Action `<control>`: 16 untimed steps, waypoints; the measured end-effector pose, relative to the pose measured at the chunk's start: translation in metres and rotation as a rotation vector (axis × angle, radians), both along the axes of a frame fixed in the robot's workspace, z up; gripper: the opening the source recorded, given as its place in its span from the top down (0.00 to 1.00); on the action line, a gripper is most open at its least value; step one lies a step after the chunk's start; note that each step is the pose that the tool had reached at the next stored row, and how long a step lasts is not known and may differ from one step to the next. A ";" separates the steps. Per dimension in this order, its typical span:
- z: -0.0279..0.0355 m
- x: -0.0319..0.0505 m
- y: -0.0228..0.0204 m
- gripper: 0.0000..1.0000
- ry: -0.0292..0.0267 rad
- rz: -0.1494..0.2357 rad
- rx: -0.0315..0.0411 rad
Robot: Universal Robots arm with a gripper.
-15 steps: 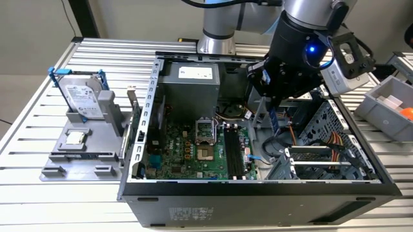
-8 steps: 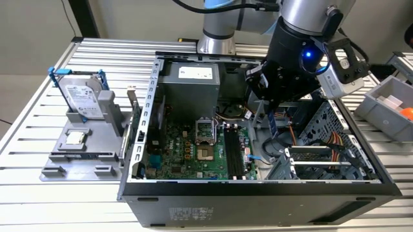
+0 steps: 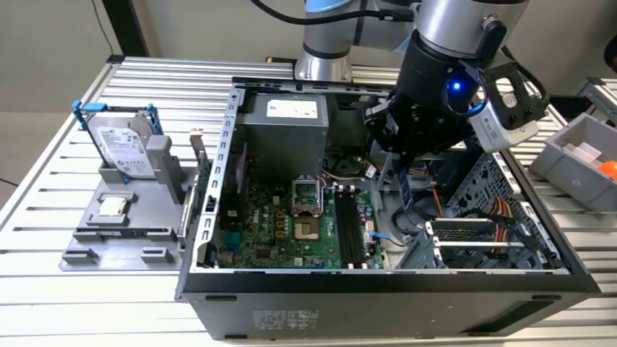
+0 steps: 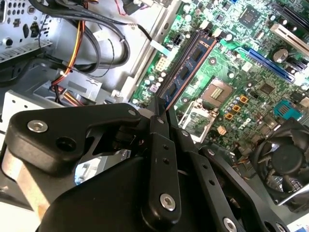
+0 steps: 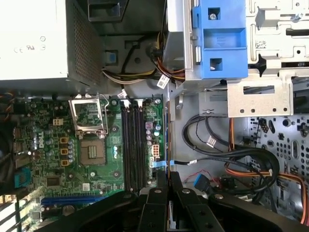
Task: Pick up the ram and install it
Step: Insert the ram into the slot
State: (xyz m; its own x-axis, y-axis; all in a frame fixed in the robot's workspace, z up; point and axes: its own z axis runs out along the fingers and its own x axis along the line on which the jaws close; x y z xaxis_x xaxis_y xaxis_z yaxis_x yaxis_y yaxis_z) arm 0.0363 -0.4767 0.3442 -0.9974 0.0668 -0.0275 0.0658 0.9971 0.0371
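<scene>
My gripper hangs inside the open computer case, shut on the ram, a thin blue-green stick pointing down from the fingers. In the exterior view the stick hovers just to the right of the black memory slots on the motherboard, not touching them. In the second wrist view the ram runs out from the gripper along the line of the slots. In the first wrist view the ram appears edge-on beside the slots, above the gripper.
A power supply fills the case's back, with the processor socket below it. Cables and a drive cage crowd the exterior view's right. Outside on the left, a grey holder carries a hard drive and a square chip. A grey bin stands at the far right.
</scene>
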 end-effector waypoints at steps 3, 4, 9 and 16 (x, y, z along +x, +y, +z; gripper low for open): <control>-0.0005 -0.0011 0.0000 1.00 0.0000 0.000 -0.0002; -0.0009 -0.0015 0.0000 1.00 0.0000 0.000 0.0000; -0.0054 -0.0032 -0.0001 1.00 0.0000 0.000 -0.0001; -0.0100 -0.0051 0.0000 1.00 0.0000 0.000 -0.0002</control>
State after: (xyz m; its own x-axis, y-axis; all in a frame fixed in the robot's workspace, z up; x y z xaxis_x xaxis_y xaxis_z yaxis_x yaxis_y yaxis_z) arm 0.0312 -0.4768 0.3342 -0.9974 0.0668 -0.0275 0.0657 0.9972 0.0369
